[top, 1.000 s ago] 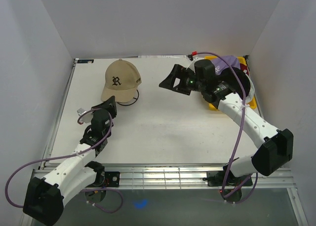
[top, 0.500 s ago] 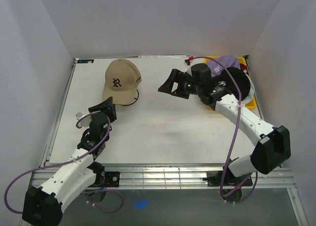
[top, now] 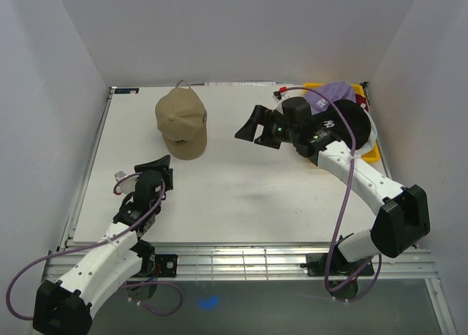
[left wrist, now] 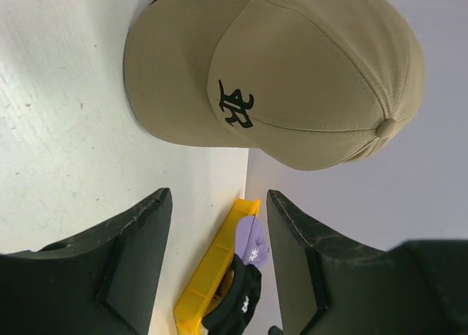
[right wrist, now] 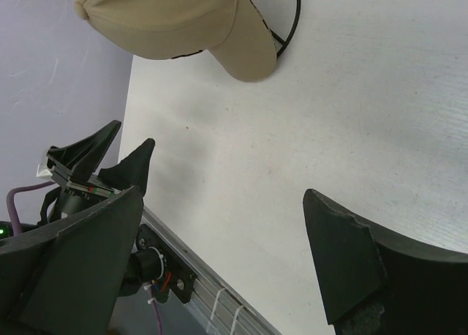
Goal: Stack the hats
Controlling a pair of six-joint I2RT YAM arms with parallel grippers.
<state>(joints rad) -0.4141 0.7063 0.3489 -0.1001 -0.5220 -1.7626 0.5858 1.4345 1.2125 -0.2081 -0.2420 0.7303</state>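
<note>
As the tan hat [top: 182,121] lies apart, other hats [top: 333,95] crowd a tray [top: 314,85].

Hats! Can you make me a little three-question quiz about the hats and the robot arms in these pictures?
1. True or false: the left fingers are squeezing the tan hat.
2. Pick one: what colour is the tray that has the lavender hat in it? A) red B) yellow C) green
3. Short answer: how many hats lie out on the white table, away from the tray?

Key: 1. False, they are spread apart with nothing between them, short of the hat. 2. B. 3. One, the tan one.
</note>
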